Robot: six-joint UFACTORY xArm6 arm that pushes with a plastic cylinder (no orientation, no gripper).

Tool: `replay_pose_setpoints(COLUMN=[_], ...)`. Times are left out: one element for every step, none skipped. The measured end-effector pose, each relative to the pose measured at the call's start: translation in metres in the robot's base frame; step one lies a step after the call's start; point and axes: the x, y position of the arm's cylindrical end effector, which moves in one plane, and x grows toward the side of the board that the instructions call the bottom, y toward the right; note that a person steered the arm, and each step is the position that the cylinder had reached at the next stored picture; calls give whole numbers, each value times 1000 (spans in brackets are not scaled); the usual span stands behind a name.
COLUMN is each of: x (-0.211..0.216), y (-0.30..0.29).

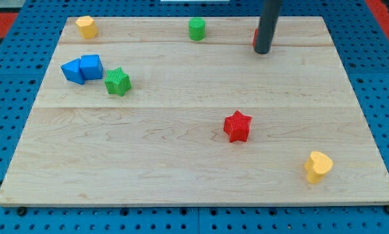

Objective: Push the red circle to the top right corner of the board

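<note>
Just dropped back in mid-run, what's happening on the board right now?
My tip is down near the view's top right, pressed against a small red block that is mostly hidden behind the rod, presumably the red circle. It sits near the wooden board's top edge, not yet in the corner. The red star block lies untouched lower down.

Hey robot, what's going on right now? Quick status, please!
My tip down near the view's top right, against the red circle. Circle mostly hidden behind the rod, short of the corner. Path to the corner: no blocks; green cylinder sits off to the view's left.
</note>
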Motion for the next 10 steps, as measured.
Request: replay_pose_setpoints(x=[0, -5, -20, -39, -43, -32, -9, -7, -6, 9], y=[-28, -29, 3, 39, 55, 46, 35, 30, 30, -1])
